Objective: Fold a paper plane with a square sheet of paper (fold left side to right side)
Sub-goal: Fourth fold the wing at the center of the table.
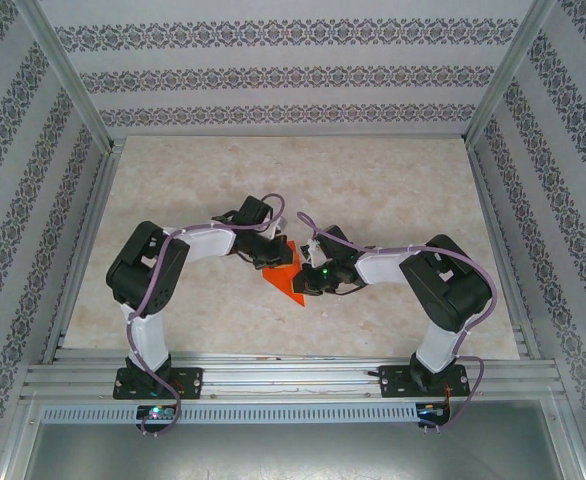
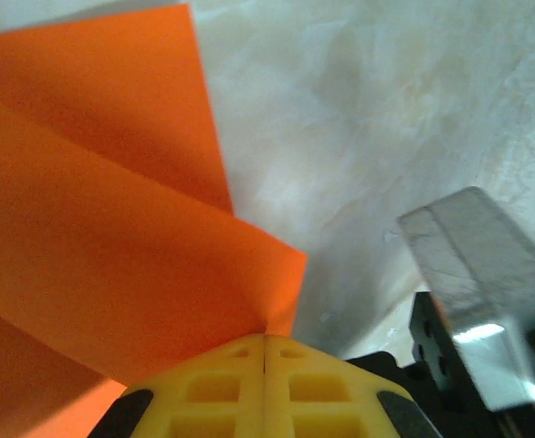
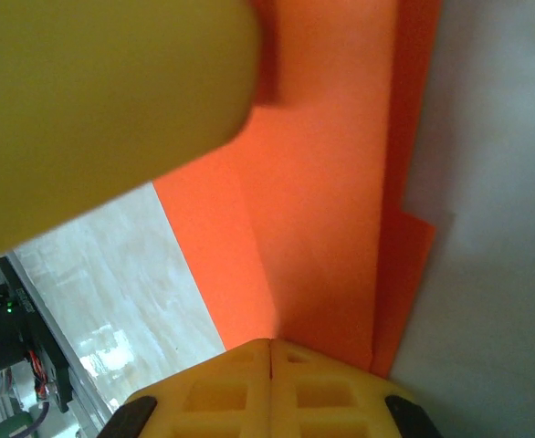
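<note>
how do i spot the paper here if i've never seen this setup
Find the pale marbled table, then its middle, where the left gripper and right gripper meet. Both are shut on the creased paper, the only bright orange thing on the table.

Matt orange paper (image 2: 112, 228) and a smooth, faintly glossy tabletop (image 2: 359, 137).
</note>
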`<move>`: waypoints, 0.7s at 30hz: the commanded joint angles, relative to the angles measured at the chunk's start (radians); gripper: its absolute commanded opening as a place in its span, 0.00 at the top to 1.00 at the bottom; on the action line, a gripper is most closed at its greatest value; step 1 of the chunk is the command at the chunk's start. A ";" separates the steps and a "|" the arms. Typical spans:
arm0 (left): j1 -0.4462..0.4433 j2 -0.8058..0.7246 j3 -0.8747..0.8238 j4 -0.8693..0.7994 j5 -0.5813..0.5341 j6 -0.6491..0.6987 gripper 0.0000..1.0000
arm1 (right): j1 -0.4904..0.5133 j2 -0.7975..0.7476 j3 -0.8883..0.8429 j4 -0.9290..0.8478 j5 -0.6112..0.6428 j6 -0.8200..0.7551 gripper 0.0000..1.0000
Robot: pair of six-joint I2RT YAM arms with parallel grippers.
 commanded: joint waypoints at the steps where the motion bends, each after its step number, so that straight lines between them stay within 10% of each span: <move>1: -0.008 0.033 -0.006 0.013 -0.021 -0.028 0.95 | -0.004 0.044 -0.022 -0.114 0.092 -0.034 1.00; 21: 0.096 0.081 0.001 0.001 -0.121 0.010 0.96 | 0.003 0.061 -0.017 -0.178 0.105 -0.065 1.00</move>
